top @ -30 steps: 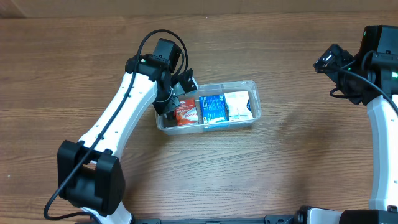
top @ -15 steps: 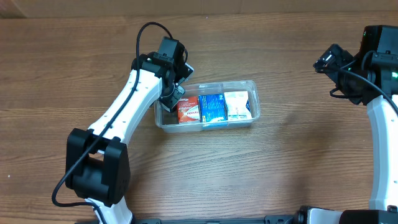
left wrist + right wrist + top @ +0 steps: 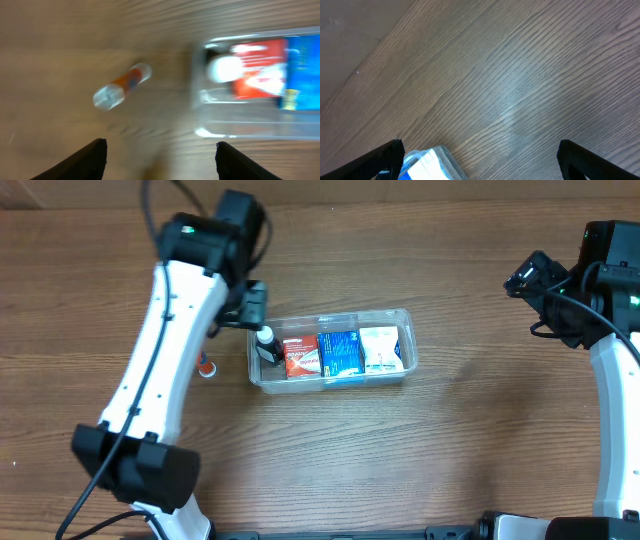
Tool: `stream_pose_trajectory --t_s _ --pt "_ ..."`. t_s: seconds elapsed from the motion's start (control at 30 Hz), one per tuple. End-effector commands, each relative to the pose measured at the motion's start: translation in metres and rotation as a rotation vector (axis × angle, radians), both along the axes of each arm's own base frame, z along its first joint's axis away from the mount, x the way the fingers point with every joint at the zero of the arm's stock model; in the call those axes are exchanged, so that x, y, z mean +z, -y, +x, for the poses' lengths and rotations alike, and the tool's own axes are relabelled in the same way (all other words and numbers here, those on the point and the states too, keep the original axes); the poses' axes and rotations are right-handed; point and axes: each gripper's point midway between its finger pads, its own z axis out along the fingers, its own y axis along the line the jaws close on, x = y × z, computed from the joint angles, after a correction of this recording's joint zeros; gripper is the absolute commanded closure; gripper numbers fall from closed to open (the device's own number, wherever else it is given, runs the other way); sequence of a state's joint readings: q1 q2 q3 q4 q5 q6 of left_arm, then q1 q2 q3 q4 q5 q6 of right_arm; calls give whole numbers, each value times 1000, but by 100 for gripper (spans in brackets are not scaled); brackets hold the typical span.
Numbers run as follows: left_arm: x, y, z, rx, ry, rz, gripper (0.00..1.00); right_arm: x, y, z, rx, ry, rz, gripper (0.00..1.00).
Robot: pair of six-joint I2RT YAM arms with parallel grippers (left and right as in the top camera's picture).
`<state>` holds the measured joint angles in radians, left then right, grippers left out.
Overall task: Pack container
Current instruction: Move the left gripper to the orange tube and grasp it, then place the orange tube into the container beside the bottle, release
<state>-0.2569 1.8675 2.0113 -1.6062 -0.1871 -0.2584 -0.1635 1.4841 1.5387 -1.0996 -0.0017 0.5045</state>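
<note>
The clear container [image 3: 332, 378] lies mid-table and holds a dark bottle with a white cap [image 3: 265, 342] at its left end, then a red box [image 3: 299, 355], a blue box [image 3: 339, 352] and a white box [image 3: 383, 348]. My left gripper [image 3: 248, 307] hangs open just behind the container's left end, with nothing between its fingers. The blurred left wrist view shows that gripper [image 3: 161, 150] above bare wood, with the container [image 3: 240, 132], white cap [image 3: 224, 68] and red box [image 3: 260, 70] to the right. My right gripper [image 3: 528, 276] is open at the far right, well away.
A small clear tube with an orange label [image 3: 206, 367] lies on the wood left of the container, and shows as the tube [image 3: 122, 86] in the left wrist view. The right wrist view catches one container corner [image 3: 432, 162] beside my open right gripper [image 3: 480, 147].
My left gripper has opened and pulled up and back out of the container's left end, leaving the white-capped bottle inside. The arm swung left, uncovering the tube. The right arm has not moved.
</note>
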Motion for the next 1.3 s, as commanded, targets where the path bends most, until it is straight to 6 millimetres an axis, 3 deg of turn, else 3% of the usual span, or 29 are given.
stream_pose_trajectory --t_s 0.0,0.1,0.23,0.37,0.6,0.67,0.73,0.8,0.9,1.0,1.07,1.1,1.13,1.17,1.27 --pt "28 -77 -18 329 54 84 23 3 0 1 3 10 0 0" --pt "0 -105 -27 425 -39 -17 21 3 0 1 3 10 0 0" --pt "-58 -91 -19 349 -93 -116 30 3 0 1 3 10 0 0" --pt "-91 -86 -10 295 -79 -139 32 3 0 1 3 10 0 0" --pt "-127 -78 -14 227 -99 -181 35 3 0 1 3 10 0 0" --pt "-134 -77 -14 227 -97 -186 50 3 0 1 3 10 0 0" --pt "-134 -73 -11 177 -90 -204 51 3 0 1 3 10 0 0" --pt "-133 -73 -11 127 -90 -200 62 3 0 1 3 10 0 0" --pt "-130 -73 -8 115 -81 -198 83 3 0 1 3 10 0 0" --pt "-116 -74 -4 85 -63 -195 87 3 0 1 3 10 0 0" --pt "-85 -72 -6 78 -39 -194 90 3 0 1 3 10 0 0" --pt "-54 -64 -9 56 3 -206 90 3 0 1 3 10 0 0" --pt "-40 -59 -11 41 24 -208 90 3 0 1 3 10 0 0" --pt "-14 -49 -18 21 57 -213 91 3 0 1 3 10 0 0" --pt "38 -19 -42 -68 147 -225 91 3 0 1 3 10 0 0"
